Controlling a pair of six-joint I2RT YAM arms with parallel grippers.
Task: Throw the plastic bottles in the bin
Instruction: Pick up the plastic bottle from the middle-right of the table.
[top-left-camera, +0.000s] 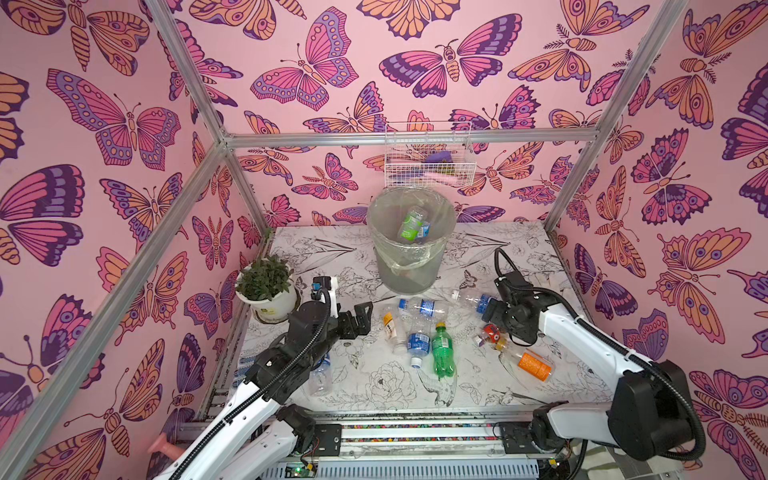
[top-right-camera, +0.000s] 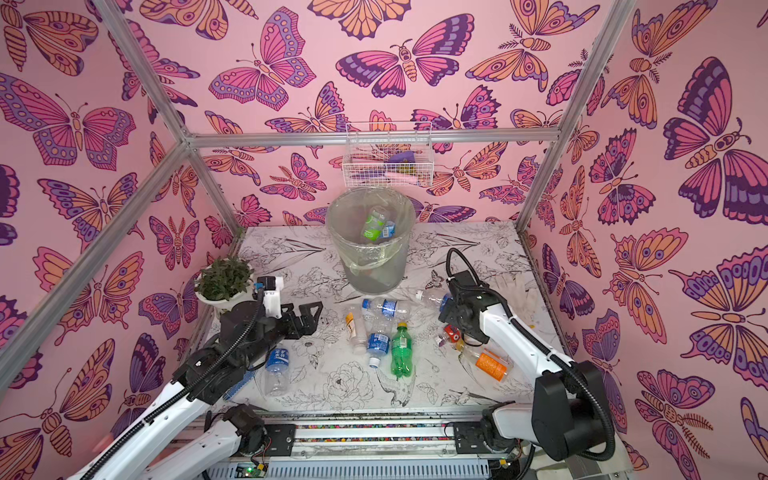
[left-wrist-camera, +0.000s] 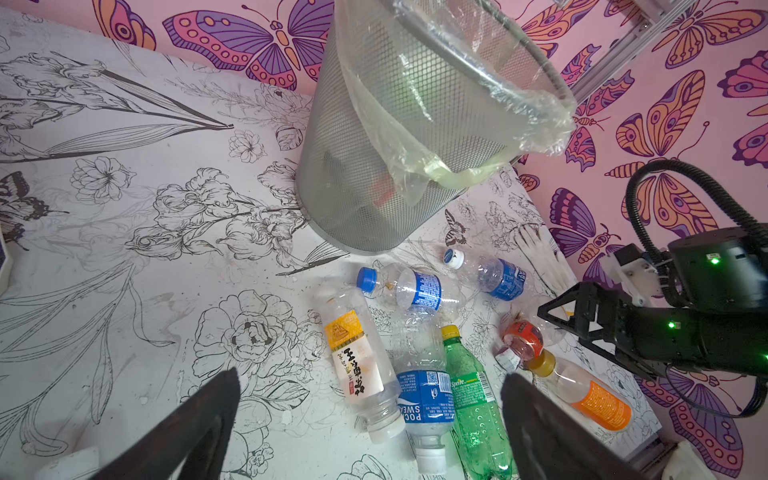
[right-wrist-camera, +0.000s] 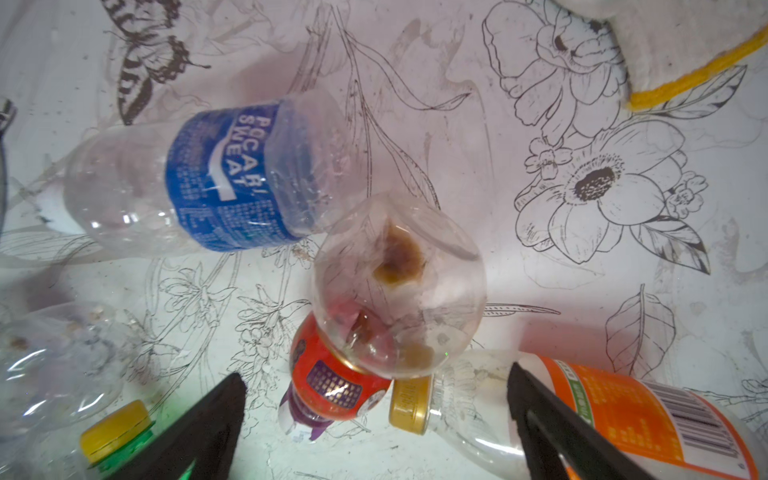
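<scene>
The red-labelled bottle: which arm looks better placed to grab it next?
Probably right. The right end effector, open, hangs just over the red-labelled bottle, which shows between its fingers in the right wrist view. The left end effector, also open, hangs beyond the green bottle, farther away.

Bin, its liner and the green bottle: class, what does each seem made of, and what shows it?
Bin: probably grey metal mesh, matte; a fine grid you can see through.
Liner: thin greenish plastic film, glossy and crinkled.
Green bottle: translucent glossy plastic; bright highlights, and light passes through.
</scene>
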